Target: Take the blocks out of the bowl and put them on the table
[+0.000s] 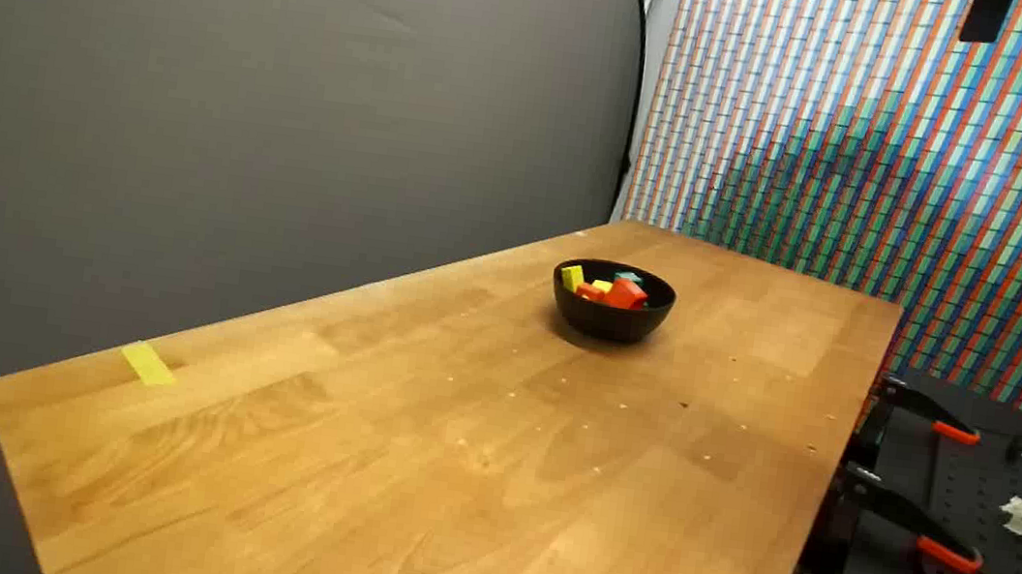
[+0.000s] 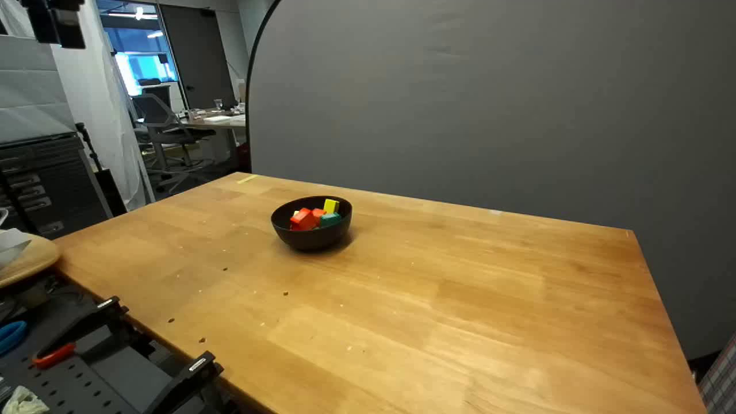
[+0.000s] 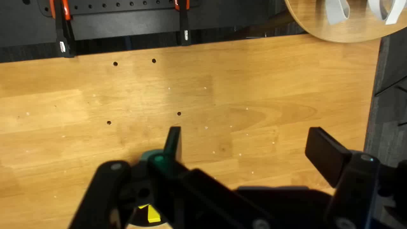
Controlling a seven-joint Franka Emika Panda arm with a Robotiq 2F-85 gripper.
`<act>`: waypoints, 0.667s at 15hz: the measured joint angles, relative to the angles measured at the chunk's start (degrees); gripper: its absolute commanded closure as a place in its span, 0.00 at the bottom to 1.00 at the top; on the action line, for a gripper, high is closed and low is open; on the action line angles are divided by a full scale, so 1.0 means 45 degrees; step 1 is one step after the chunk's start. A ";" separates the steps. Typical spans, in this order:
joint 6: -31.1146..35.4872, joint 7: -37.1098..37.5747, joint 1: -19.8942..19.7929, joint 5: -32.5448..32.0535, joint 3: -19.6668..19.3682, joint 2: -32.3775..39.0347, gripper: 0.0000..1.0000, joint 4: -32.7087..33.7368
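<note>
The black bowl [image 1: 609, 323] stands upright on the wooden table [image 1: 407, 499], and in both exterior views blocks fill it. A red block [image 2: 303, 219], a green block [image 2: 330, 219] and a yellow block [image 2: 331, 206] show above the near rim, with orange ones among them. In the wrist view my gripper [image 3: 246, 140] is open, bare tabletop visible between its fingers. Low in that view, behind the gripper's left side, a yellow block [image 3: 154, 214] and a bit of dark bowl rim peek out; the rest of the bowl is hidden there.
Black clamps [image 3: 184, 25] with orange handles grip the table edge beside a dark perforated plate [image 2: 86, 376]. A round wooden board [image 3: 343, 33] with pale strips adjoins one corner. Yellow tape [image 1: 149, 363] lies flat near the far edge. A grey screen [image 2: 489, 103] borders the table.
</note>
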 measured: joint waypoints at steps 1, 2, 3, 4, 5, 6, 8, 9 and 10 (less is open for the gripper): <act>0.0011 0.0000 0.0000 0.0000 0.0000 -0.0004 0.00 0.0045; 0.0011 0.0000 0.0000 0.0000 0.0000 -0.0021 0.00 0.0095; 0.0011 0.0000 0.0000 0.0000 0.0000 -0.0054 0.00 0.0129; 0.0011 -0.0001 0.0000 0.0000 0.0000 -0.0055 0.00 0.0152; 0.0011 -0.0001 0.0000 0.0000 0.0000 -0.0055 0.00 0.0157; 0.0011 -0.0001 0.0000 0.0000 0.0000 -0.0054 0.00 0.0157; 0.0011 -0.0001 0.0000 0.0000 0.0000 -0.0054 0.00 0.0157; 0.0007 -0.0001 -0.0007 0.0000 0.0003 -0.0045 0.00 0.0142; 0.0065 -0.0011 -0.0032 0.0000 0.0017 0.0004 0.00 0.0116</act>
